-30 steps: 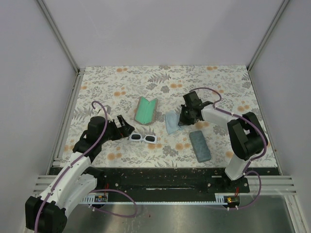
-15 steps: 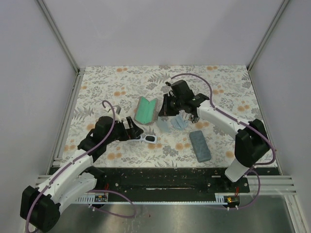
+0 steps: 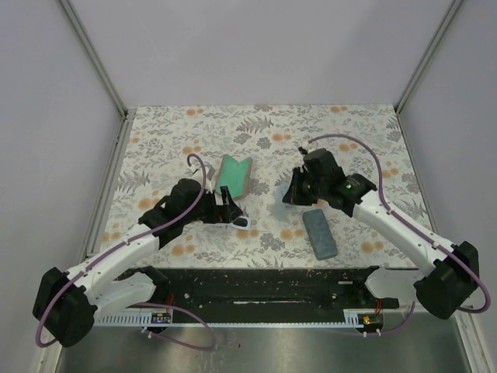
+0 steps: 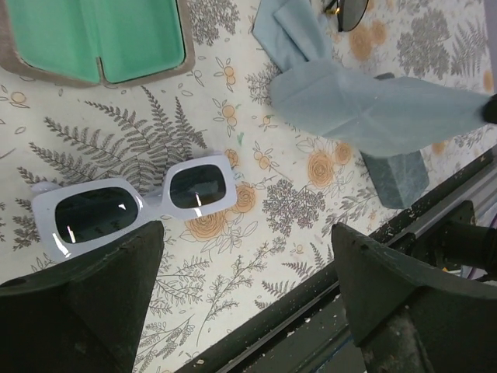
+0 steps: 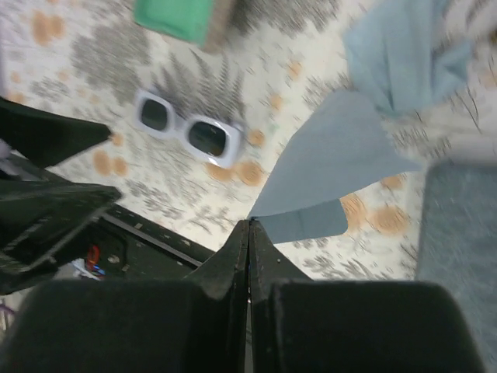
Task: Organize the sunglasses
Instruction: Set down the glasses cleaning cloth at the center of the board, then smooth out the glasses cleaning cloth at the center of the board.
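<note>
The white-framed sunglasses (image 4: 132,202) lie on the floral table, lenses up, in front of the open tan case (image 3: 233,175). My left gripper (image 4: 247,233) is open and empty, hovering just near-side of them; in the top view (image 3: 227,211) it covers most of the pair (image 3: 241,223). My right gripper (image 5: 248,224) is shut on a corner of the light-blue pouch (image 5: 342,155), which hangs lifted off the table (image 4: 373,101). The thin dark wire-frame sunglasses (image 4: 345,9) show only at the top edge of the left wrist view, beyond the pouch.
The open case shows its green lining (image 4: 93,35). The closed blue-grey case (image 3: 320,233) lies near the front edge, right of centre, just below the hanging pouch. The black front rail (image 3: 256,284) runs along the table's near edge. White walls enclose the other sides.
My left arm has reached right until its open gripper is over the white sunglasses. My right gripper swung left, then back right and nearer, lifting the pouch off the table.
</note>
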Controlling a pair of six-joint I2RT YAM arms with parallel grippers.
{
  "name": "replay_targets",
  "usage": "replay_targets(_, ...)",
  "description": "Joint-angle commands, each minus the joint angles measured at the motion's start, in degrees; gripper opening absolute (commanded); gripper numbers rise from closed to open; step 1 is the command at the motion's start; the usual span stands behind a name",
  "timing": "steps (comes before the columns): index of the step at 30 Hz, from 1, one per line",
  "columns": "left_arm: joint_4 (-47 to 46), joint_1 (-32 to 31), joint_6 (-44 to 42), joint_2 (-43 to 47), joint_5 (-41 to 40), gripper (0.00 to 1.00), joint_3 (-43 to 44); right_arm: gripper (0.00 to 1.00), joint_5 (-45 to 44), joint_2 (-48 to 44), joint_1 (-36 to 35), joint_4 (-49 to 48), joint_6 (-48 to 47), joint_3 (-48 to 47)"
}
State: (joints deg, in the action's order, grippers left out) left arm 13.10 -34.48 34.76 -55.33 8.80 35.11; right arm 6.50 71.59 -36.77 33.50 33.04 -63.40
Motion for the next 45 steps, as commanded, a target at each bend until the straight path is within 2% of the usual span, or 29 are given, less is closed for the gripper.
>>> replay_targets(1,-1.41,-3.22,-1.28,-2.58,-2.82,0.92,3.38,0.0,-2.2,-3.12,-0.05,3.86,3.0,8.8)
replay_targets(9,-2.03,-9.02,-2.24,-11.54,-3.79,0.91,7.16,0.0,9.65,-10.68,-0.05,-0.18,6.86,21.02)
replay_targets(10,-2.29,-9.55,-2.16,-12.6,-3.79,0.91,7.51,0.04,10.63,-11.03,-0.14,-0.27,7.13,21.82)
replay_targets(11,-2.55,-10.16,-2.07,-13.57,-3.79,0.91,7.86,0.18,9.85,-11.56,-0.14,1.21,7.56,21.82)
replay_targets(12,-2.73,-10.87,-2.07,-14.62,-3.87,0.91,8.47,0.42,6.63,-12.17,-0.14,4.09,8.26,21.3)
replay_targets(13,-2.82,-11.22,-2.16,-15.5,-4.4,0.9,9.26,0.56,3.2,-13.4,-0.05,7.08,8.71,20.77)
replay_targets(16,-1.86,-13.77,-3.3,-19.01,-6.33,0.86,12.07,0.67,-8.41,-18.41,-0.14,11.84,11.08,20.94)
replay_targets(19,-0.98,-14.91,-3.83,-23.23,-7.04,0.83,15.06,0.64,-12.65,-18.07,-0.05,14.31,13.89,21.3)
replay_targets(22,-1.15,-15.44,-3.47,-25.96,-6.87,0.81,17.09,0.51,-10.91,-15.61,-0.05,14.06,16.7,22.61)
replay_targets(28,-2.82,-15.62,-3.47,-29.12,-5.9,0.78,18.59,0.3,-2.29,-13.85,-0.14,1.24,18.9,30.43)
replay_targets(31,-3.17,-15.71,-4.17,-31.93,-5.46,0.78,20.78,0.24,-4.47,-11.22,-0.05,0.69,19.87,30.88)
replay_targets(34,-2.82,-15.71,-5.05,-35.27,-5.02,0.78,23.5,0.11,-9.28,-8.15,-0.14,1.04,21.45,30.44)
replay_targets(40,-1.5,-15.62,-6.2,-42.04,-4.14,0.78,28.95,0.1,-24.76,-1.38,0.82,8.85,27.51,26.14)
replay_targets(42,-0.8,-15.71,-6.55,-44.24,-3.96,0.77,30.45,0.15,-27.58,-0.84,4.32,10.62,27.26,24.9)
replay_targets(45,0.25,-15.71,-7.43,-47.32,-3.44,0.75,32.38,0.18,-25.59,-1.71,13.71,8.0,20.87,24.28)
